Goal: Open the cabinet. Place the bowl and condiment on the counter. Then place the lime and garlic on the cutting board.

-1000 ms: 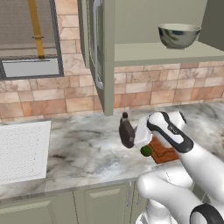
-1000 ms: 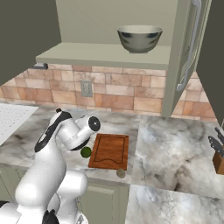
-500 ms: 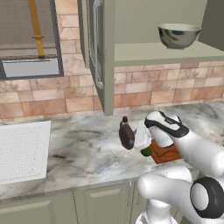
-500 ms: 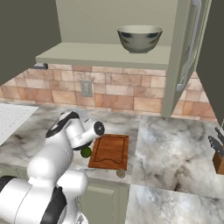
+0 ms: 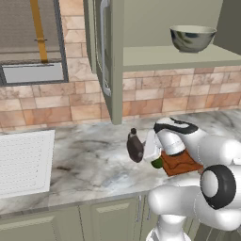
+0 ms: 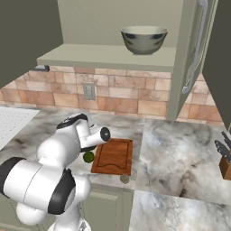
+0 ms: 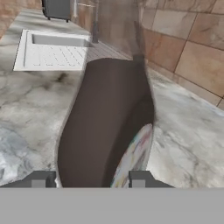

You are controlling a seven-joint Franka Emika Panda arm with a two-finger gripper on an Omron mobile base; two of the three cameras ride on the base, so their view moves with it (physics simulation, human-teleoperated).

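Brown condiment stood on the marbled worktop, grasped between the end effector fingertips; patterned bowl sat on the open cabinet shelf.

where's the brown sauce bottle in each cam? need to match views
Left base view: bottle at centre, just left of the white hand, over the counter.
Right base view: can't make it out; it would be behind the arm.
Hand view: bottle fills the centre, between the fingertips, pale label lower right.
Shared landmark: the patterned bowl on the cabinet shelf, upper right in the left base view, top centre in the right.
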